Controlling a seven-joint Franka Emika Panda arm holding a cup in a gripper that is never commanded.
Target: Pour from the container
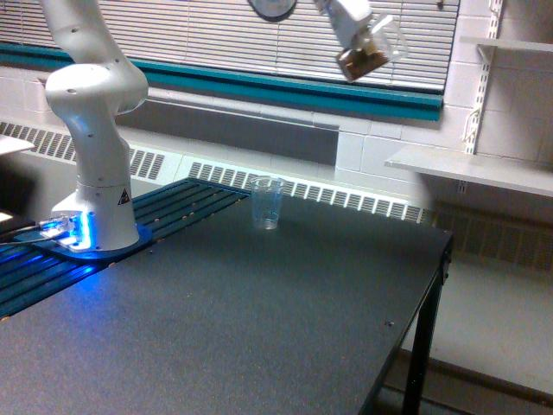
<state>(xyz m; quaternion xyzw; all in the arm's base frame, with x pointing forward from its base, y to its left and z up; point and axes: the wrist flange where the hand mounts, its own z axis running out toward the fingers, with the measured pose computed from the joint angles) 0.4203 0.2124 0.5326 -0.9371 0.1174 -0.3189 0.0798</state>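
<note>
We see the small clear cup (pixel 370 54) high above the tabletop (pixel 259 320), tilted and blurred, with something brown inside. It hangs well up and toward the exterior view's right of the taller clear cup (pixel 267 202) standing near the tabletop's far edge. We judge the main risk is a spill: tilted this much so far from the tall cup, the brown contents could drop onto the tabletop. The fingers (pixel 350 22) look closed on the small cup, though blur hides their exact spread.

White arm (pixel 91 104) upright, fingers (pixel 350 22) high, clamped around the container (pixel 370 50).
</note>
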